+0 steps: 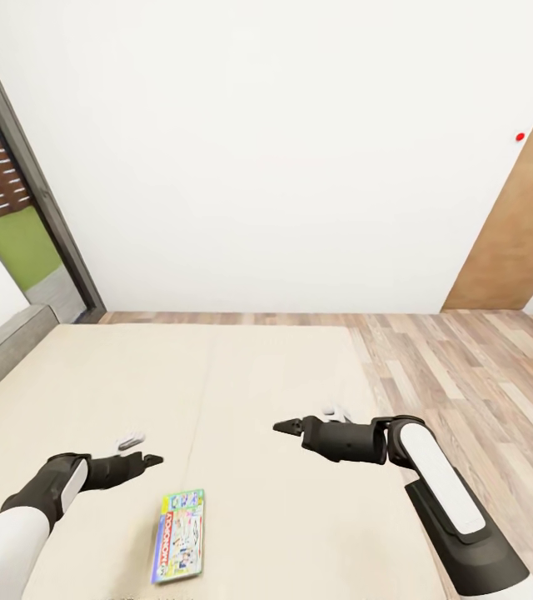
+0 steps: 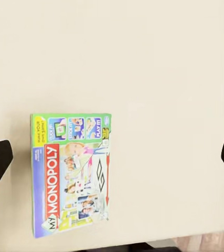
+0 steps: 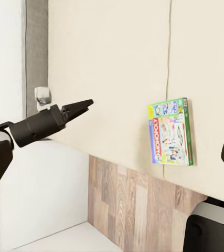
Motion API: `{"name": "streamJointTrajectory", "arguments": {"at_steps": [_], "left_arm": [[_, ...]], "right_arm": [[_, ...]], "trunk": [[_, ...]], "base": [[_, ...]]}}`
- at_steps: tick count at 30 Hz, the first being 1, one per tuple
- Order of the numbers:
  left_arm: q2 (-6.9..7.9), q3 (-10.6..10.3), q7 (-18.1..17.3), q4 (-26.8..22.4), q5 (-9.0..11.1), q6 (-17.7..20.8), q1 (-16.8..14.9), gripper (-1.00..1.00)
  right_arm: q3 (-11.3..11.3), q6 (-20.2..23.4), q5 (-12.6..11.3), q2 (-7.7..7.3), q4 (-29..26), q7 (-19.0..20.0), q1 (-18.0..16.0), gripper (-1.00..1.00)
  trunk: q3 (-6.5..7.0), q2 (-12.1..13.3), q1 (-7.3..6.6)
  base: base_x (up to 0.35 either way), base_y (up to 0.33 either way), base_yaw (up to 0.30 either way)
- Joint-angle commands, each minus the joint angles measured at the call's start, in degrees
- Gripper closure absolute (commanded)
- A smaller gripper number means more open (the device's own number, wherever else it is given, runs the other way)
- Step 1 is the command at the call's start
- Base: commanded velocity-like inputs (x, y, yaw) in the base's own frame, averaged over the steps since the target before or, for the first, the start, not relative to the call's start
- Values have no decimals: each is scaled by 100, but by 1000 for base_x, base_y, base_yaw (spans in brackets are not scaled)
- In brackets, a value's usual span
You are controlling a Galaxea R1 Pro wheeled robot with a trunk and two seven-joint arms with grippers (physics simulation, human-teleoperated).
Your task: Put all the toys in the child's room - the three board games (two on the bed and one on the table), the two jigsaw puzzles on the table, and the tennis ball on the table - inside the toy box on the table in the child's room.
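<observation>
It looked like a home bedroom: a beige bed (image 1: 175,392), wood-plank floor (image 1: 466,367), white walls (image 1: 283,150), probably a doorway (image 1: 25,242).

Head camera: I had it high, looking forward and down across the bed (image 1: 216,392) toward the white wall (image 1: 283,167), with both arms in the lower frame. Left wrist camera: I had it facing straight down on the mattress, close over the Monopoly box (image 2: 72,176). Right wrist camera: I had it turned sideways across the bed, farther off, taking in the left gripper (image 3: 83,106). Shared ground: the Monopoly box and surrounding mattress appeared in all three.
</observation>
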Motion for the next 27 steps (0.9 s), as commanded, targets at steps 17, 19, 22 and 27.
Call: {"name": "streamJointTrajectory", "arguments": {"at_steps": [17,19,22,27], "left_arm": [[276,50,-376,-8,-26,45,-9,-100],[280,52,-376,-8,-26,45,-9,-100],[286,53,-375,-11,-25,45,-9,-100],[291,52,-381,-14,-24,45,-9,-100]], "right_arm": [[54,1,-58,5,-12,-60,-3,-100],[59,1,-56,6,-9,-60,-3,-100],[54,1,-56,3,-13,-60,-3,-100],[28,1,-58,-1,-11,-53,-3,-100]], "trunk": [[-173,-12,3],[-191,-12,3],[-220,-12,3],[-267,-12,3]], "base": [[0,0,0],[0,0,0],[0,0,0],[0,0,0]]}}
